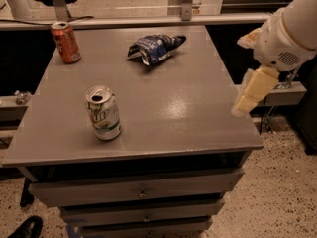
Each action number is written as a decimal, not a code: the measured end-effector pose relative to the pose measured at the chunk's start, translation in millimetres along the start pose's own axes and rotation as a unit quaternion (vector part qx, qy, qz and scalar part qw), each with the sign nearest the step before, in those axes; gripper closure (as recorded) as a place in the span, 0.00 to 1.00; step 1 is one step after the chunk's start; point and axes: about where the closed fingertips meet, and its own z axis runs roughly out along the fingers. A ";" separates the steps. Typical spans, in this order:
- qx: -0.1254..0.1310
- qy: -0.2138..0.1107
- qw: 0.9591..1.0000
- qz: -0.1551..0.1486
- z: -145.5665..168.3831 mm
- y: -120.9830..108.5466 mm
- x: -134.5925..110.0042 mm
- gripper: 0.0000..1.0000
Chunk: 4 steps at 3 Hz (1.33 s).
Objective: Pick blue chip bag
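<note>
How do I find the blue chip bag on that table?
Look at the grey table, near its far edge, just right of the middle. The blue chip bag lies there, away from the gripper beyond the table's right side. It is the only crumpled, shiny thing; the orange can and the green-white can stand upright.

Single camera, raised, looking down on grey drawer cabinet (168,118) from its front, fairly near, gripper (250,90) at frame right.

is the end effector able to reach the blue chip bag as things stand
Probably yes. The end effector hangs beyond the table's right edge; the blue chip bag lies uncovered near the back, and the orange can and green can stand off to its left.
</note>
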 end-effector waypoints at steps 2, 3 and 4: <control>0.026 -0.128 0.991 -0.013 86.3 -79.8 -71.6 0.00; 0.031 -0.186 0.982 -0.007 127.0 -116.0 -109.4 0.00; 0.030 -0.186 0.982 -0.007 127.1 -115.9 -109.4 0.00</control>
